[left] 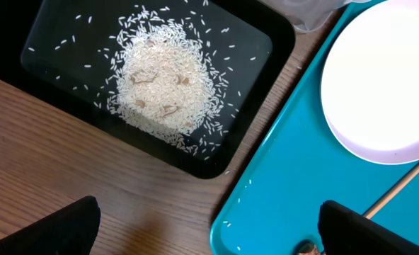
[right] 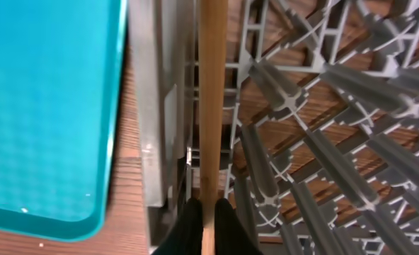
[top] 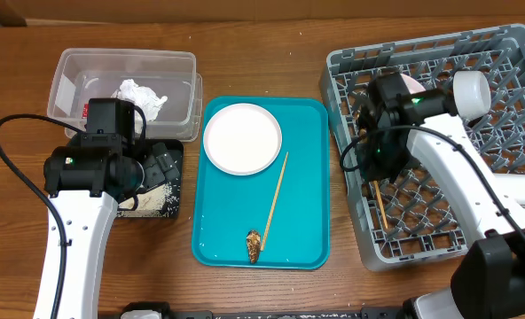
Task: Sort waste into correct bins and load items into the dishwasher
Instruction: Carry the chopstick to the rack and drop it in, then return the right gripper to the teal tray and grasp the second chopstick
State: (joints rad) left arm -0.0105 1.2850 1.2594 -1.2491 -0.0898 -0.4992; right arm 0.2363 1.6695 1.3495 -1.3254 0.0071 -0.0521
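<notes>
Where the right arm's black fingertips (right: 188,228) meet at the near edge of the wrist view, the right jaws are closed to a narrow slit on a wooden chopstick (right: 211,106), one tip pressed on each side of it partway along. The stick runs straight away from them, just inside the left wall of the grey dish rack (right: 153,106) and over its lattice floor and slanted pegs; whether it touches the floor cannot be told. Just outside that wall a strip of the wooden desk (top: 271,27) shows, then the teal serving tray (right: 47,106). Over on the other side, the left jaws are spread wide and hold nothing, their fingers (left: 61,227) at the two lower corners of the wrist view, above the desk and the teal tray's corner. Beyond them the black tray (left: 11,64) carries a heap of white rice grains (left: 163,78) with a few brownish flecks. On the teal tray, a small brown food scrap (top: 254,246) lies at the near end, a second chopstick (top: 276,193) slants up from just beside it, and the round white plate (top: 242,138) sits at the far end. Farthest on the left, the clear plastic tub (top: 125,55) holds a crumpled white napkin (top: 140,96).
</notes>
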